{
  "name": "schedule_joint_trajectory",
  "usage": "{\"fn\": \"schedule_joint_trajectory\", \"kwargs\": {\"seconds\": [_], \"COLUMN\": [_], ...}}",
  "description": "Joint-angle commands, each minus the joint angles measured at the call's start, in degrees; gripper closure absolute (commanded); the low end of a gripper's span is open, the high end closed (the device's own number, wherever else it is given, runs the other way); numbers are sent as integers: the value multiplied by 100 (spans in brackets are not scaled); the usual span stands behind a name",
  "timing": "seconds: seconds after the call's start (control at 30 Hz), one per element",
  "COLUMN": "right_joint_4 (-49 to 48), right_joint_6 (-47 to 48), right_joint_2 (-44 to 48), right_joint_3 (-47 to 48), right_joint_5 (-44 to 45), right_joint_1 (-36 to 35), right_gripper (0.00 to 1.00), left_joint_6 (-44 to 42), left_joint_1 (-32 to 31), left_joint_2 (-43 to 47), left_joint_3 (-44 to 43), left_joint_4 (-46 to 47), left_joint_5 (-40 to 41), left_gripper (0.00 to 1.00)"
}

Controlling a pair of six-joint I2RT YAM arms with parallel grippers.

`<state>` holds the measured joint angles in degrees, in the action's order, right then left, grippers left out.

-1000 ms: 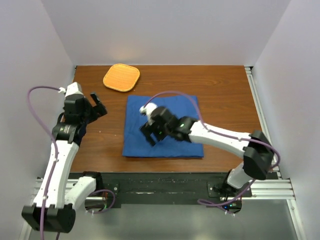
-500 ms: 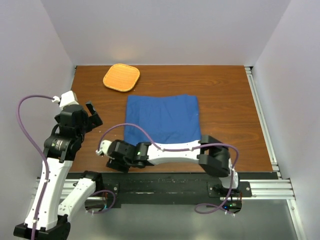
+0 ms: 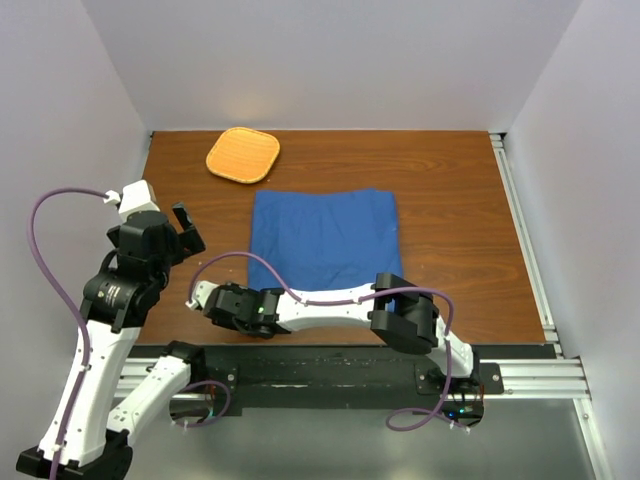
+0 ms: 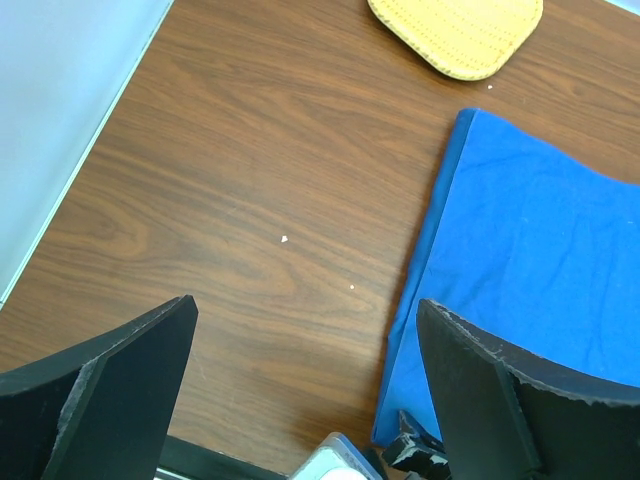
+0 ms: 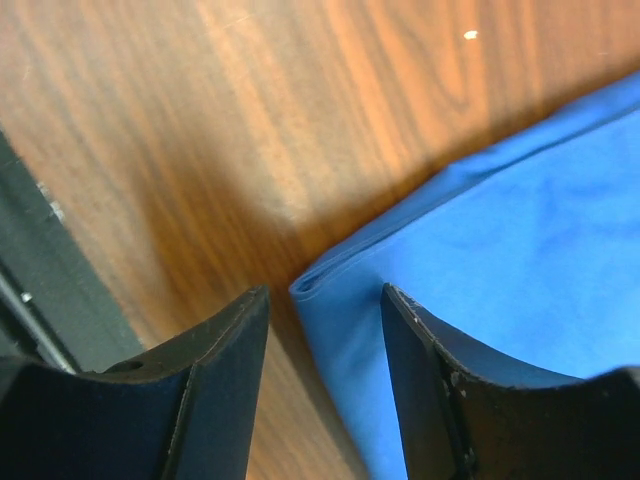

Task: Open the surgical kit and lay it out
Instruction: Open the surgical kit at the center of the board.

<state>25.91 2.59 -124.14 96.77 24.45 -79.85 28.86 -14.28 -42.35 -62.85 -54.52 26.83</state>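
The surgical kit shows only as a folded blue cloth wrap (image 3: 325,240) lying flat mid-table. It also shows in the left wrist view (image 4: 530,250) and the right wrist view (image 5: 500,230). No tray, scissors, forceps or gauze are visible. My right gripper (image 3: 248,298) is open and low at the wrap's near-left corner. In the right wrist view (image 5: 325,295) its jaws straddle that layered corner without closing on it. My left gripper (image 3: 187,228) is open and empty above bare wood left of the wrap, as the left wrist view (image 4: 305,305) shows.
An orange rounded-square mat (image 3: 243,155) lies at the back left, also in the left wrist view (image 4: 458,30). The black rail at the table's near edge (image 3: 330,365) runs just in front of the right gripper. White walls enclose the table on three sides.
My right arm has swung from over the middle of the wrap to its near-left corner and settled there. My left arm has drawn back slightly toward the near left.
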Motion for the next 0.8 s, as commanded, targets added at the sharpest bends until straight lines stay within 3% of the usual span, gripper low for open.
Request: {"fn": "schedule_joint_trajectory", "kwargs": {"seconds": [0.0, 0.4, 0.77], "right_joint_4": [63, 177, 89], "right_joint_6": [-83, -628, -646], "right_joint_2": [30, 311, 144], "right_joint_3": [307, 167, 175], "right_joint_5": [640, 157, -431], "right_joint_1": [23, 365, 348], "right_gripper": [48, 63, 59], "left_joint_6": [-109, -100, -118], "left_joint_1": [-48, -48, -48], "left_joint_2": [-19, -19, -37], "left_joint_3": [-193, -96, 1], "left_joint_4": [99, 187, 284], "left_joint_5": [86, -20, -125], "left_gripper": [3, 3, 3]}}
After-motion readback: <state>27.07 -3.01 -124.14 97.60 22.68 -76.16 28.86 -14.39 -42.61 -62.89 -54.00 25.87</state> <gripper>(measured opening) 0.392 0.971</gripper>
